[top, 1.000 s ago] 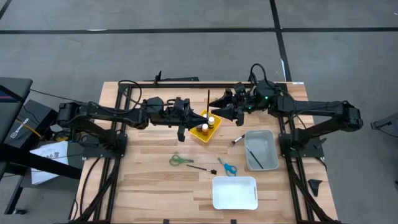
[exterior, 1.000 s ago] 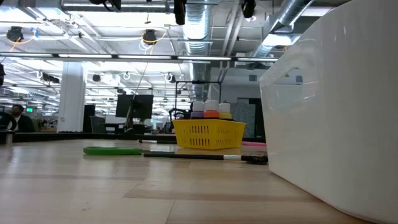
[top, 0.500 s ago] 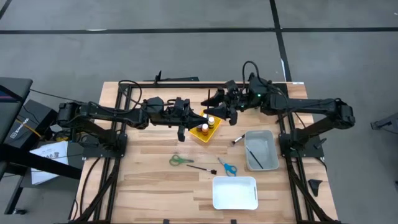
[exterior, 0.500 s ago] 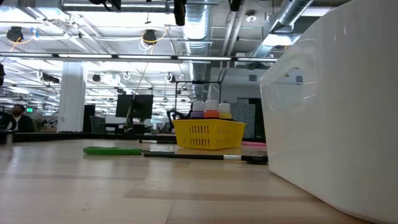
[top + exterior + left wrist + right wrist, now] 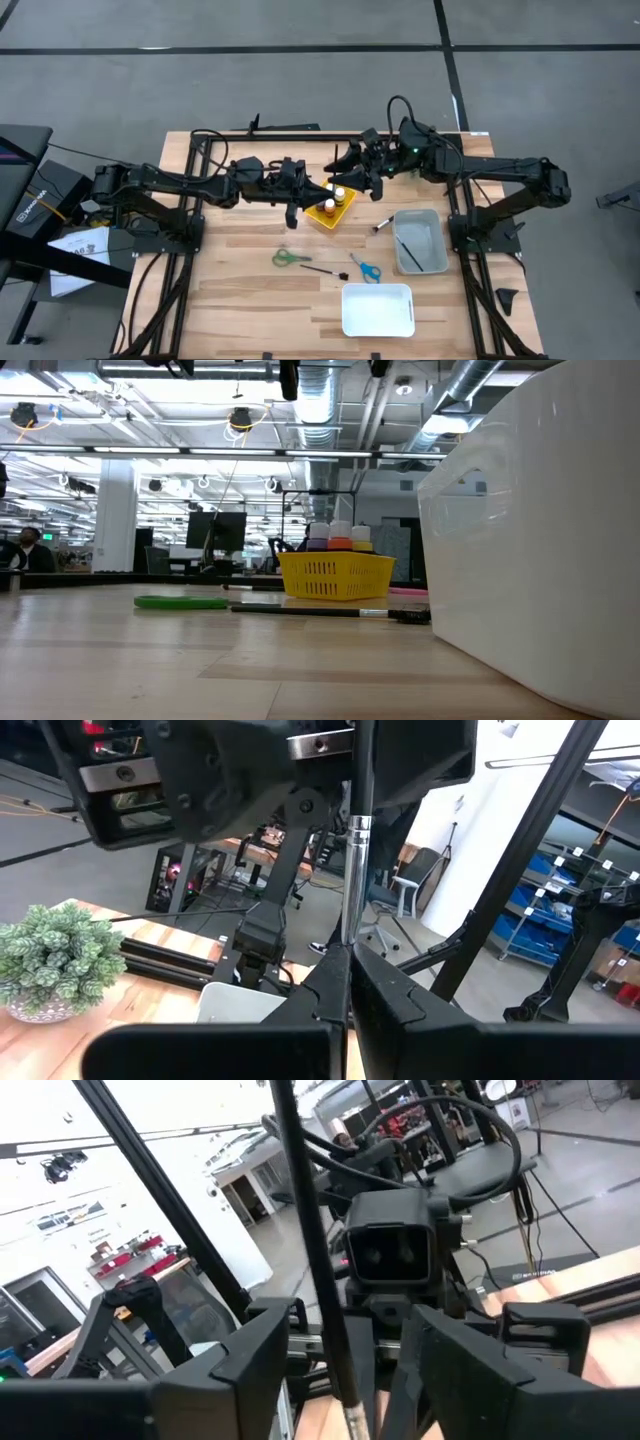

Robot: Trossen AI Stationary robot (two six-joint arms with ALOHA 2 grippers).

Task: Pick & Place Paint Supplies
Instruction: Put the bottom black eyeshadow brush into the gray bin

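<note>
I see the left gripper (image 5: 348, 982) clamped on an upright brush (image 5: 357, 830) beside the yellow basket (image 5: 331, 207). The right gripper (image 5: 345, 1350) stands spread around the same brush above the basket. Bottles (image 5: 339, 538) sit in the basket, partly hidden by the arms from overhead. Another brush (image 5: 322, 270) lies in front of the basket.

No text, label, brand or number could be read anywhere in these views (the white sheet (image 5: 78, 247) lying on the floor left of the table (image 5: 250, 300) carried dark print, and the black case (image 5: 35, 199) beside it bore a white mark, but both were too small to make out).
</note>
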